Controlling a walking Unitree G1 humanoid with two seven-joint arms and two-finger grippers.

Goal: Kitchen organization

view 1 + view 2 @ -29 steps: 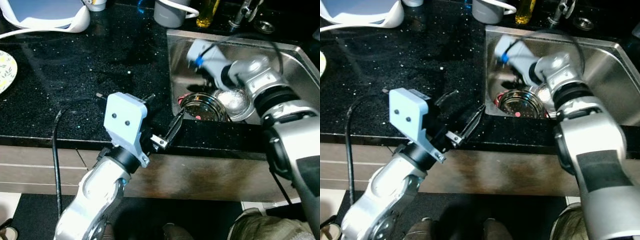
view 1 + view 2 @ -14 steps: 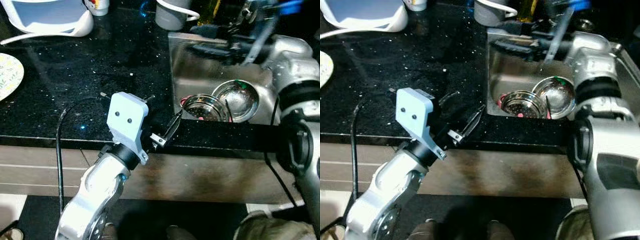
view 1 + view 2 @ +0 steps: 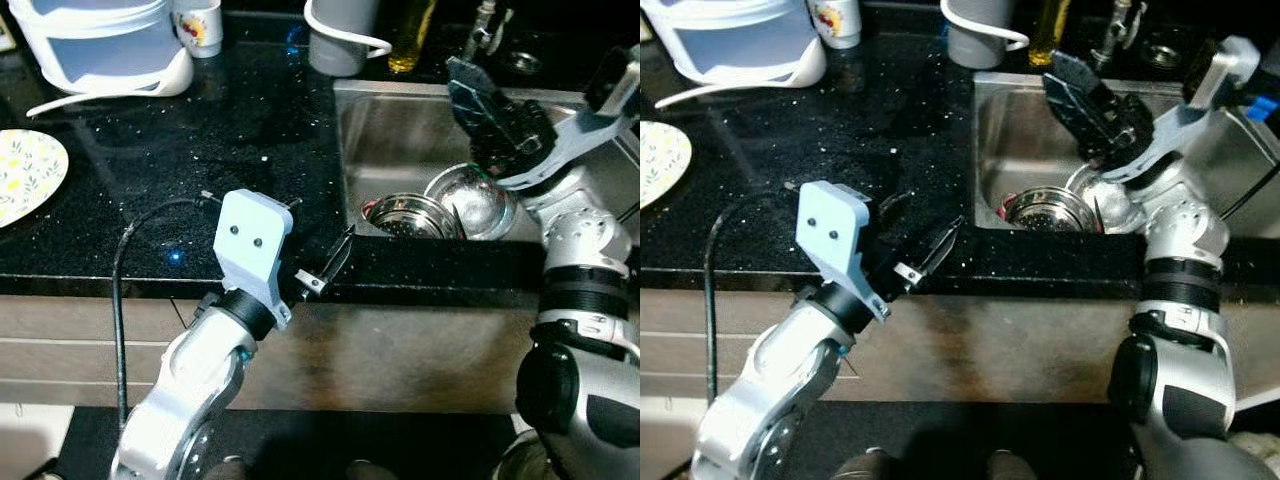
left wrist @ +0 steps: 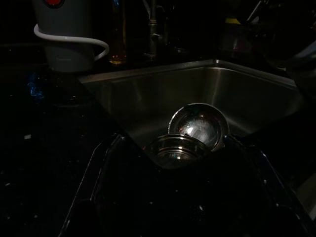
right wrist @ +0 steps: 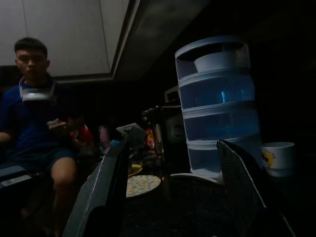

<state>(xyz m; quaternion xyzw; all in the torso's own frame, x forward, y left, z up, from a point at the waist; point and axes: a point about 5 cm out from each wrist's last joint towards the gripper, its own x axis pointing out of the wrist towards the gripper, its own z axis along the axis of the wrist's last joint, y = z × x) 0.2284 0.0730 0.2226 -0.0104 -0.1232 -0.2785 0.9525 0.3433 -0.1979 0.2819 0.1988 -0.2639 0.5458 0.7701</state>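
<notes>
Since a second ago the right arm has swung up out of the sink [image 3: 400, 130]; its gripper was down by the bowls and now stands raised above the basin, while the left arm has hardly shifted. Going from the left along the black counter [image 3: 150, 170]: one patterned plate [image 3: 25, 175] lies flat near the edge, one tall stack of clear plastic containers [image 3: 95, 40] stands at the back, and one small printed cup [image 3: 198, 25] sits just beside it, all parked well clear of the basin, probably to keep the work area open. One grey jug with a white handle [image 3: 340, 30] and one bottle of yellow liquid [image 3: 410, 35] stand at the rear by the sink's corner, handy to the tap. The left gripper [image 3: 330, 268] hovers at the counter's front lip, fingers parted and holding nothing, aimed at the sink as its wrist view shows. In the basin are two steel vessels, likely the things to sort: a perforated strainer bowl [image 3: 410, 215] at the front wall and a plain steel bowl [image 3: 470, 200] tilted against it, touching. The right gripper [image 3: 490, 105] is lifted over them, its fingers spread and empty, its wrist camera looking across the room to where one person [image 5: 34, 113] sits.
</notes>
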